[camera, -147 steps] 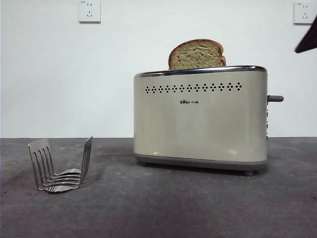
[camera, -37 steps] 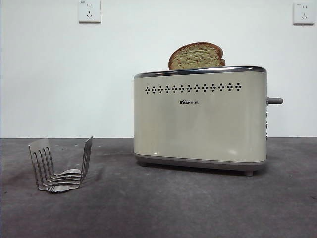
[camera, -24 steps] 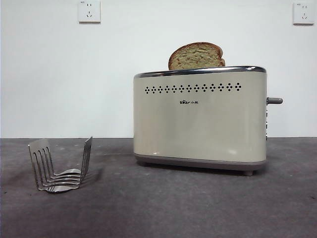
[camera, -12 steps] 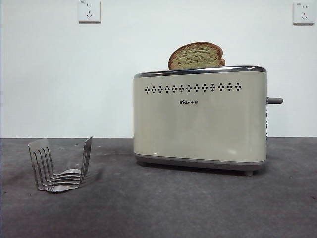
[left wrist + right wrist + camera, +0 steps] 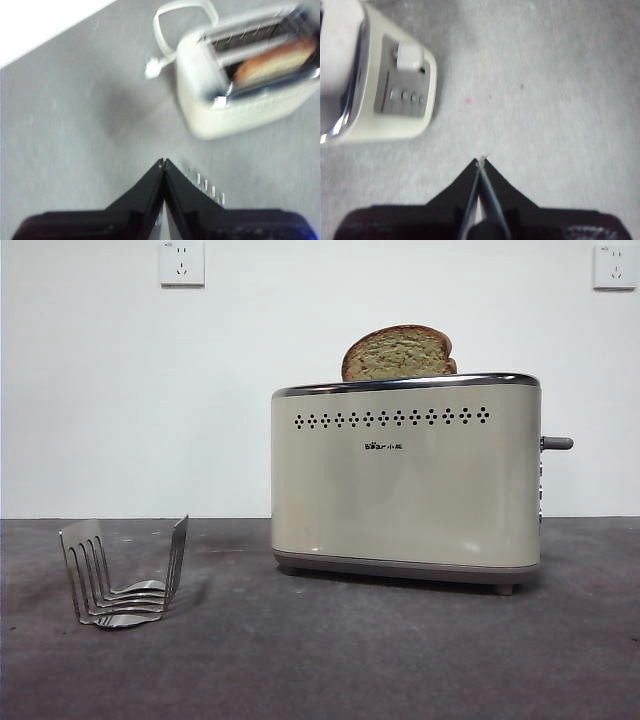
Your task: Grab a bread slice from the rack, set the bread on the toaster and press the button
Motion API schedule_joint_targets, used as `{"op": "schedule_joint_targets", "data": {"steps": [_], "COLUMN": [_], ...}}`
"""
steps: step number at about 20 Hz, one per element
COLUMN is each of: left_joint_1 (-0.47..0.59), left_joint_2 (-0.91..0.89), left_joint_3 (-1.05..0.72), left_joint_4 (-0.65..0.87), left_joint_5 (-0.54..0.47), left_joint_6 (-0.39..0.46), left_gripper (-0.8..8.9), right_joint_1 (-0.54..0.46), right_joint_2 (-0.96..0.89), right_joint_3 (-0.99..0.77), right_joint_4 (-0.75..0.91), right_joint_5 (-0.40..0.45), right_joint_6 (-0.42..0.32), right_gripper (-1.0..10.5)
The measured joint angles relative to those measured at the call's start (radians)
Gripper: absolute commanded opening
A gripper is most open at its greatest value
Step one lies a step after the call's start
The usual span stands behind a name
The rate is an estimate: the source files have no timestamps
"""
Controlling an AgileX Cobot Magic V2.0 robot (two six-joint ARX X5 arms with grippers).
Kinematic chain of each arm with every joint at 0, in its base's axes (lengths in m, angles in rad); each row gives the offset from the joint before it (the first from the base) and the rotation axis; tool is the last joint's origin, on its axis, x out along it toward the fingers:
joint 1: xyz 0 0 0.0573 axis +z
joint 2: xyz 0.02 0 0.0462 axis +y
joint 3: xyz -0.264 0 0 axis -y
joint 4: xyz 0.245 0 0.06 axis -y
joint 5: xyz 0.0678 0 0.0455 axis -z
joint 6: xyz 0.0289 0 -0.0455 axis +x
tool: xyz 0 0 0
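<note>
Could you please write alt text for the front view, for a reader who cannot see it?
A slice of bread stands upright in the top of a cream toaster on a dark table. An empty metal rack sits apart, to its left; no gripper shows.

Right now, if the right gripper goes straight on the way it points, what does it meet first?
Probably only the bare grey table. The right gripper, jaws shut, points past the toaster, whose button panel sits off to one side. Depth is unclear.
</note>
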Motion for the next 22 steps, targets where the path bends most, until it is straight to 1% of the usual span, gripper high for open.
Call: {"op": "schedule_joint_targets", "data": {"steps": [1, 2, 4, 5, 6, 7, 9, 10, 12, 14, 18, 20, 22], "left_joint_1": [0.029, 0.060, 0.143, 0.182, 0.205, 0.235, 0.296, 0.320, 0.330, 0.330, 0.330, 0.330, 0.330], "left_joint_2": [-0.057, -0.113, -0.267, -0.368, -0.456, -0.562, -0.731, -0.805, -0.943, -1.074, -1.321, -1.396, -1.426], "left_joint_3": [-0.108, -0.214, -0.497, -0.669, -0.812, -0.983, -1.277, -1.408, -1.616, -1.744, -1.865, -1.910, -1.922], "left_joint_4": [0.047, 0.126, 0.380, 0.534, 0.655, 0.799, 1.018, 1.089, 1.141, 1.145, 1.169, 1.164, 1.138], "left_joint_5": [0.009, 0.022, 0.060, 0.077, 0.083, 0.082, 0.039, 0.012, -0.017, -0.055, -0.107, -0.112, -0.116], "left_joint_6": [0.004, 0.008, 0.008, 0.006, -0.002, -0.020, -0.080, -0.122, -0.193, -0.222, -0.246, -0.264, -0.280], "left_gripper": [-0.03, -0.03, -0.03, -0.03, -0.03, -0.03, -0.03, -0.03, -0.03, -0.03, -0.03, -0.03, -0.03], "right_joint_1": [0.000, 0.000, 0.000, 0.000, 0.000, 0.000, 0.000, 0.000, 0.000, 0.000, 0.000, 0.000, 0.000], "right_joint_2": [0.019, 0.032, 0.056, 0.067, 0.073, 0.079, 0.083, 0.084, 0.084, 0.085, 0.085, 0.085, 0.085], "right_joint_3": [0.000, 0.000, 0.000, 0.000, 0.000, 0.000, 0.000, 0.000, 0.000, 0.000, 0.000, 0.000, 0.000], "right_joint_4": [0.031, 0.063, 0.149, 0.200, 0.239, 0.288, 0.383, 0.429, 0.498, 0.542, 0.557, 0.557, 0.557], "right_joint_5": [0.000, 0.000, 0.000, 0.000, 0.001, 0.003, 0.007, 0.007, 0.008, 0.008, 0.008, 0.008, 0.008], "right_joint_6": [0.000, 0.000, 0.000, 0.000, 0.000, 0.000, 0.000, 0.000, 0.000, 0.000, 0.000, 0.000, 0.000], "right_gripper": [0.0, 0.0, 0.0, 0.0, 0.0, 0.0, 0.0, 0.0, 0.0, 0.0, 0.0, 0.0, 0.0]}}
